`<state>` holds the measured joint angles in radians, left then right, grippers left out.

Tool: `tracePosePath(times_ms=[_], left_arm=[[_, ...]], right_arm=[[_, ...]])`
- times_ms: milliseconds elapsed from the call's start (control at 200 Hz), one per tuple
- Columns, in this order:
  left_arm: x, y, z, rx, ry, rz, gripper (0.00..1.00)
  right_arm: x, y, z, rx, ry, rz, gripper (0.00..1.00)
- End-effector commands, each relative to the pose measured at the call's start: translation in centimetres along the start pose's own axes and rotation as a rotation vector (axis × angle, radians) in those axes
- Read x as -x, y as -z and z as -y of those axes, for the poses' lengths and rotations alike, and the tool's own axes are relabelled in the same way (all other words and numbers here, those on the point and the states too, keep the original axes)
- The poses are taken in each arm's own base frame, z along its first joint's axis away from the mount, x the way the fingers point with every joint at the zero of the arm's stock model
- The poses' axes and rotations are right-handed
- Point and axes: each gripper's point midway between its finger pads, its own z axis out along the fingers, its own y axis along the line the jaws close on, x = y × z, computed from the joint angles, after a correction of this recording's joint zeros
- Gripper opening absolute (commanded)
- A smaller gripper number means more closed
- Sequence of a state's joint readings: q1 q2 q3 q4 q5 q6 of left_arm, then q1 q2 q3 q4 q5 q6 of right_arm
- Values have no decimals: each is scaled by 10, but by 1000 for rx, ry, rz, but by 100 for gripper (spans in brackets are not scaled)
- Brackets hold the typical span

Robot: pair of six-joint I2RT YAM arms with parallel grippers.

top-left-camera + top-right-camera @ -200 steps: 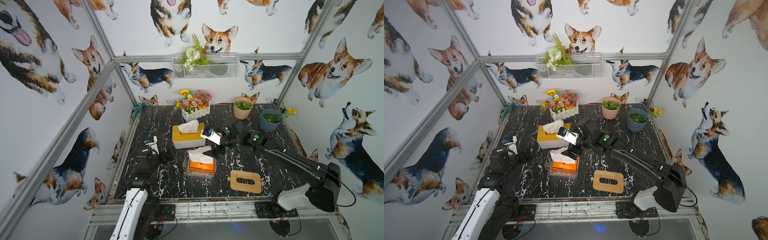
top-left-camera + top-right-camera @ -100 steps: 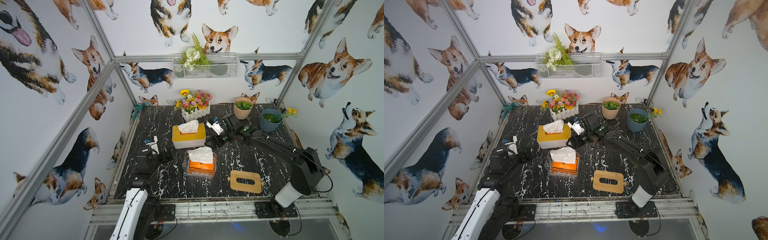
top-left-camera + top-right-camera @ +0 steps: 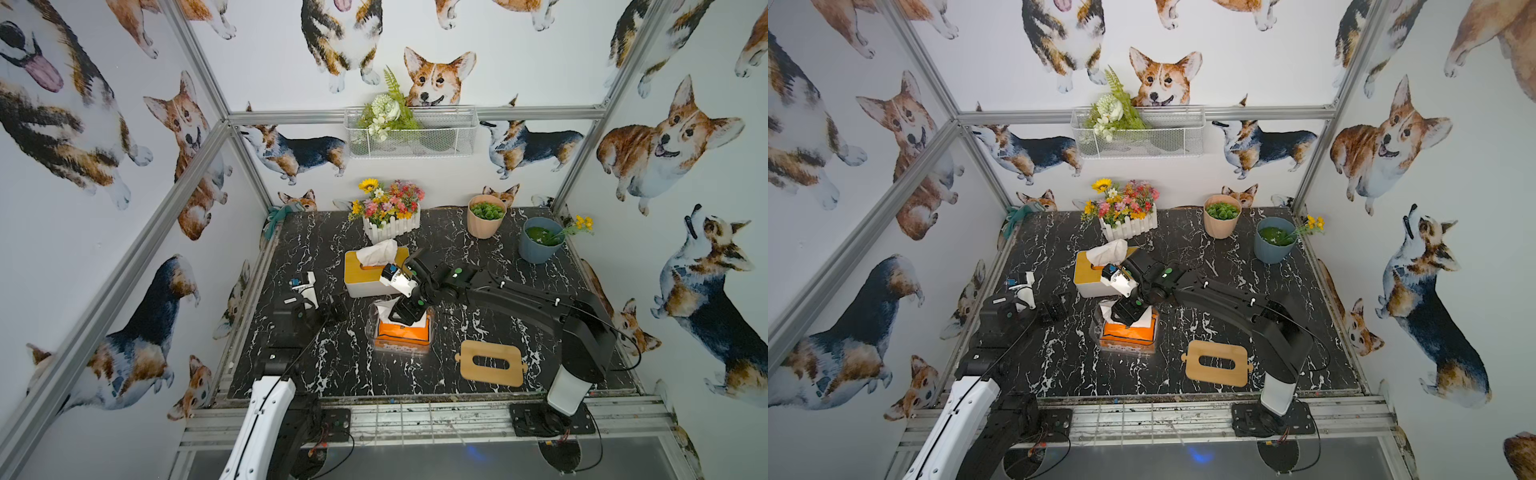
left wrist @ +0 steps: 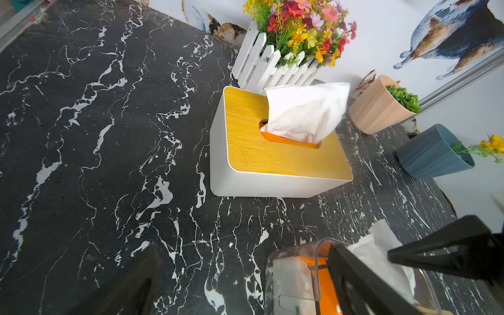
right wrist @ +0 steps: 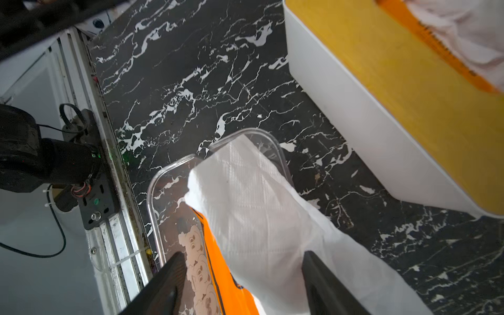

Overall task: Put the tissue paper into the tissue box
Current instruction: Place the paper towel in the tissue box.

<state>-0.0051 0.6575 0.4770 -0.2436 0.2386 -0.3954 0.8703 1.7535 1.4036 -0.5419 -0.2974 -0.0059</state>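
Right gripper (image 5: 242, 254): our jaws apart, astride tissue paper (image 5: 245, 196) in clear tissue box (image 5: 149, 201).
Left gripper (image 3: 1054, 309): jaws apart, empty.
Nearby: yellow-lidded box (image 4: 272, 161), loose wooden lid (image 3: 490, 378).

Top views: high at the front, steeply down over whole bench (image 3: 332, 365). Wrist cameras close in; both catch clear tissue box (image 4: 289, 278).

Brightness: bright, even white light in both top views.
Shadows: soft and faint on the black, white-veined marble tabletop (image 3: 332, 365).
Glare: a blue glint on the glossy grey panel (image 3: 1200, 455) below the near rail.
Blur: the white tissue box with yellow wooden lid (image 5: 395, 95) smears in the right wrist view.
Distortion: silver aluminium frame posts (image 3: 195, 58) splay outward toward the picture edges.
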Motion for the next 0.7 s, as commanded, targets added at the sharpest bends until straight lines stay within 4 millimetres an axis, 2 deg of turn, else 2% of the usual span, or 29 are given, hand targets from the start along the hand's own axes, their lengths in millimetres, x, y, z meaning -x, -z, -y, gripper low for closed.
tracePosePath(times_ms=[0,145,195,385,641,651,696], left_arm=[[4,0,1,-5,-9,15,100],[5,1,1,-4,-10,20,100],[5,1,1,-5,-10,20,100],[5,0,1,-4,-9,19,100],[5,1,1,-4,-10,20,100],[5,1,1,-4,-10,20,100],[4,1,1,-3,-10,20,100]], right_arm=[[-14,-5,-4,0,-12,-52,67],[-32,-14,-14,37,-41,-99,64],[-38,-15,-16,51,-58,-115,58],[-57,-20,-25,101,-133,-164,59],[-67,-35,-38,206,-216,-223,62],[-67,-35,-38,209,-218,-227,65],[-67,-38,-38,213,-225,-239,67]])
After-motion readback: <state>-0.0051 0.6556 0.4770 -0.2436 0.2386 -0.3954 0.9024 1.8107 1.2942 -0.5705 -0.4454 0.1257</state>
